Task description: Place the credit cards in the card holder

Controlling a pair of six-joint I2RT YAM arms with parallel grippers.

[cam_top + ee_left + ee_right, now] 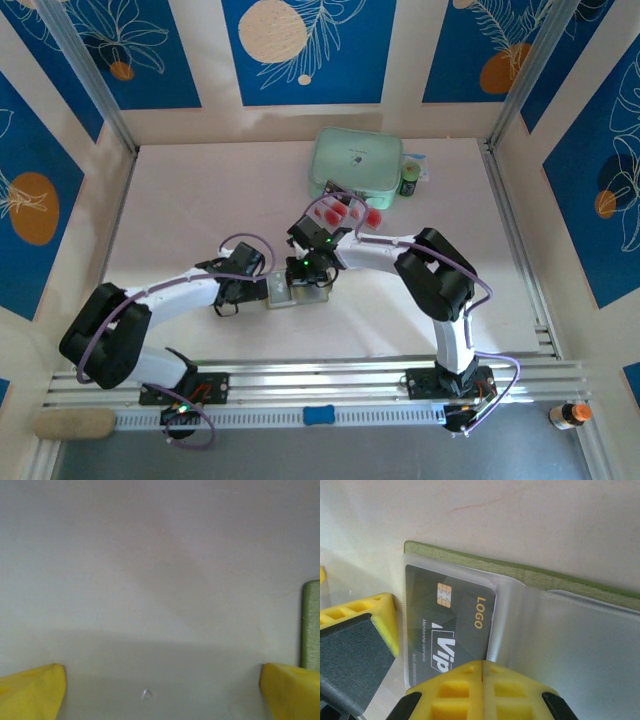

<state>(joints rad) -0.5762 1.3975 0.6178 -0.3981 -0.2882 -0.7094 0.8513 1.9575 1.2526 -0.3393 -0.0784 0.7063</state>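
Note:
The olive-green card holder [303, 294] [530, 572] lies open on the table, its clear pockets facing up. A dark card [451, 617] with a gold chip and "LOGO" print sits in the left pocket. My right gripper [312, 268] [482, 672] is shut, its yellow tips pressed together over the lower edge of that card and pocket. My left gripper [268, 290] [162, 680] is open just left of the holder, whose green edge [312, 625] shows beside one of its fingers [292, 690]. Several credit cards [345, 212] with red circles lie farther back.
A mint-green zip case [355, 164] stands at the back, with a small dark bottle [409, 183] at its right. The red-circled cards rest in a clear tray [322, 212] in front of the case. An orange-capped bottle [568, 413] stands beyond the rail at the near right.

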